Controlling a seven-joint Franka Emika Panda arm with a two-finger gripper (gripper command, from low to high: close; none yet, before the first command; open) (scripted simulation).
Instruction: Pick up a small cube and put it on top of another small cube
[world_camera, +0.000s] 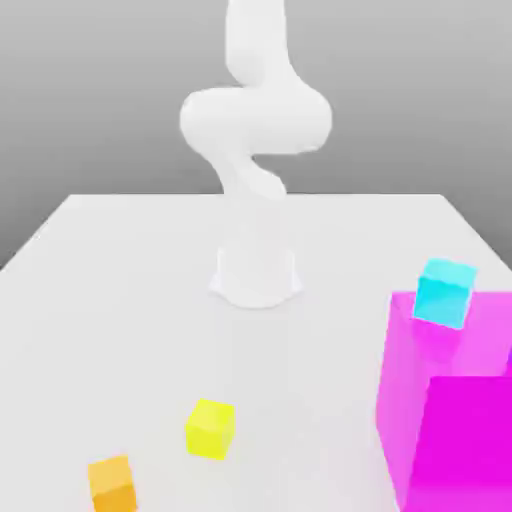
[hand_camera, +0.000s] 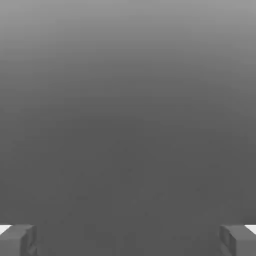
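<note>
The small orange cube (world_camera: 112, 484) rests on the white table (world_camera: 120, 290) near its front edge, at the exterior view's left. The small cyan cube (world_camera: 444, 292) sits on top of the big magenta block (world_camera: 450, 400) at the exterior view's right. In the hand view my gripper (hand_camera: 128, 239) is open, its two grey fingertips (hand_camera: 19, 239) far apart with nothing between them, facing plain grey background. The white arm (world_camera: 255, 120) rises from its base (world_camera: 256, 272) at the table's middle.
A yellow cube (world_camera: 210, 428) lies on the table just right of and behind the orange one. The tall magenta block takes up the front right corner.
</note>
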